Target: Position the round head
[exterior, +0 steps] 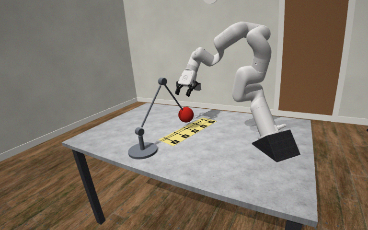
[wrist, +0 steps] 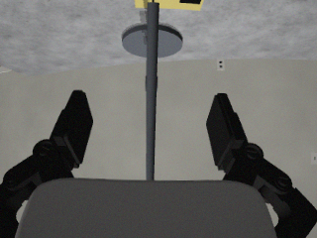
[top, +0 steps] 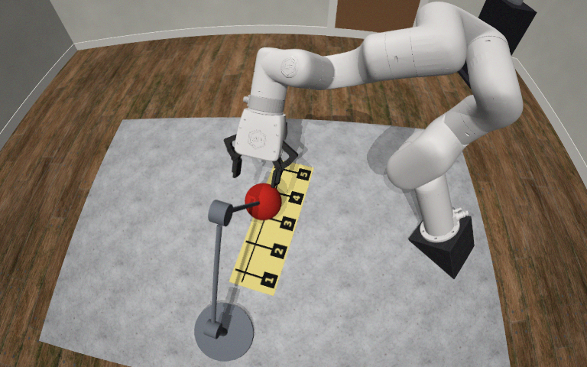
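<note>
The lamp's round red head [top: 262, 201] [exterior: 185, 114] hangs clear of the bench, above the yellow strip [top: 259, 264] [exterior: 180, 138] [wrist: 170, 5]. In the top view it shows between lines 3 and 4; the mark straight beneath it cannot be told exactly. The grey foot [top: 238, 342] [exterior: 150, 151] [wrist: 169, 45] stands at the strip's mark 1 end. The elbow joint [top: 219, 212] [exterior: 162, 81] is high, the outer rod sloping down to the head. My gripper [top: 255, 180] [exterior: 182, 95] [wrist: 150, 106] is open and empty, above and beyond the head. In the wrist view a lamp rod shows between the fingers, farther away.
The grey bench [top: 129, 194] [exterior: 230, 162] carries the lamp, strip and the arm's dark wedge base [top: 441, 254] [exterior: 276, 146] at the right. My arm reaches over from there, high above the strip's far end. The lamp's elbow joint stands beside the head, to its left.
</note>
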`<state>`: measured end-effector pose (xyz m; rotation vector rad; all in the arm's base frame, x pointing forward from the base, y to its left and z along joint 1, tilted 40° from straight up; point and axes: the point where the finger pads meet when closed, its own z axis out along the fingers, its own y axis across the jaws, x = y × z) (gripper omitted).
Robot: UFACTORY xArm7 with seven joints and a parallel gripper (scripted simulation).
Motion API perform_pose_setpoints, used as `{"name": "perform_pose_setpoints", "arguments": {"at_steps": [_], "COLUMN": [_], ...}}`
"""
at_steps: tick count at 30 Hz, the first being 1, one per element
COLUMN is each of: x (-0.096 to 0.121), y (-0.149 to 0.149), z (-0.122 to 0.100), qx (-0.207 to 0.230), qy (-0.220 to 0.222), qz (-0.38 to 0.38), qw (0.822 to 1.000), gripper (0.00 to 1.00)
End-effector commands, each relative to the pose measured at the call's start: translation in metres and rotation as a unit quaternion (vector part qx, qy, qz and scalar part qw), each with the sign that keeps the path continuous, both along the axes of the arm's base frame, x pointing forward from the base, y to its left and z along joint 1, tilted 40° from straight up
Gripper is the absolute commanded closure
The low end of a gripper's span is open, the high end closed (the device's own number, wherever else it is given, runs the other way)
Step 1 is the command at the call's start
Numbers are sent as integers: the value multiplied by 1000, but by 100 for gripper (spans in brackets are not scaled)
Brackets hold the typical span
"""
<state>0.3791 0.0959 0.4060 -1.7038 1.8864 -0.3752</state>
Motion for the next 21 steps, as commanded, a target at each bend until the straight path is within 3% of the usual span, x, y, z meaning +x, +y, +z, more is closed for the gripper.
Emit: {"name": "perform_pose_setpoints", "arguments": {"at_steps": [1, 10, 21], "x": [-11, -29, -33], "y": [-2, -7, -8], "z": [17, 42, 48], "qx": [-1, -1, -1], "qy": [-2, -2, -3], "qz": [1, 1, 0], "qw": [1000, 1000, 1000], "gripper": [0, 0, 0]}}
